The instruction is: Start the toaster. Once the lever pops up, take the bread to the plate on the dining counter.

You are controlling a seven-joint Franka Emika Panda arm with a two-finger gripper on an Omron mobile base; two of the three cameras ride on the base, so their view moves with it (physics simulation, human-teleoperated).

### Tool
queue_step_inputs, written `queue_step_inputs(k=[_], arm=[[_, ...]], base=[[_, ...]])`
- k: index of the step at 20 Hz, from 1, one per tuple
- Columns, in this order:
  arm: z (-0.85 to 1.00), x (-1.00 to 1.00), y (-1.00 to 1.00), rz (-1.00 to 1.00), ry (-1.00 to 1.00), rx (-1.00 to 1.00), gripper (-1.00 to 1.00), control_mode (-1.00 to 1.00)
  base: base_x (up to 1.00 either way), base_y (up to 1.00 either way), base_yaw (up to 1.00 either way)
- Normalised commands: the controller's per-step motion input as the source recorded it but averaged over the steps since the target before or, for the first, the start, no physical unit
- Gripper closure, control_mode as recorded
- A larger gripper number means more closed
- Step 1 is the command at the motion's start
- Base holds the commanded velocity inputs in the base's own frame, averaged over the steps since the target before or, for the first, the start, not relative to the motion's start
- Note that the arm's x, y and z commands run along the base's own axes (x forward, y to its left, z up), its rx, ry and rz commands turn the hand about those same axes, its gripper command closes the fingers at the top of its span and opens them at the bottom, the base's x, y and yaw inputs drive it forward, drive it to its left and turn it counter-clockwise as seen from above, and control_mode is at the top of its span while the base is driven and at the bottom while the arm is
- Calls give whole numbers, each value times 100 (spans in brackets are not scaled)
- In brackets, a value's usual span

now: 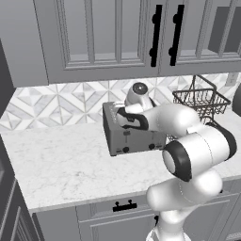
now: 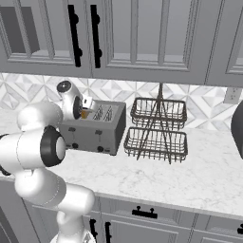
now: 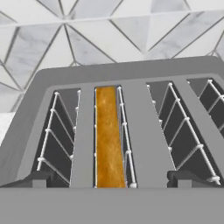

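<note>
The grey four-slot toaster (image 1: 134, 139) stands on the marble worktop against the tiled wall, its two round black knobs on the front face. Its slider levers are too small to make out. The bread (image 3: 108, 140) sits edge-on, orange-brown, in the second slot from the left in the hand view, and shows as an orange spot (image 2: 84, 114) at the toaster's (image 2: 95, 128) top. My gripper (image 3: 111, 180) hangs just above the toaster (image 3: 131, 74), open, one fingertip (image 3: 39, 178) on each side of the bread's slot, holding nothing. The plate and the dining counter are out of view.
A two-tier dark wire basket (image 2: 156, 128) stands right of the toaster. Grey wall cabinets (image 1: 117, 37) with black handles hang above. A dark appliance (image 2: 238, 126) sits at the far right. Bare marble worktop (image 1: 61, 160) spreads left and in front of the toaster.
</note>
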Motion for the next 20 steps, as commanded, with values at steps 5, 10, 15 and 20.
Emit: queue_step_inputs(k=[5,10,15,20], arm=[[-5,9,0,0,0,0,-100,-100],[0,0,0,0,0,0,100,-100],[0,0,0,0,0,0,100,-100],[0,-1,0,0,-2,0,100,-100]], base=[[0,0,0],[0,0,0],[0,0,0],[0,0,0]])
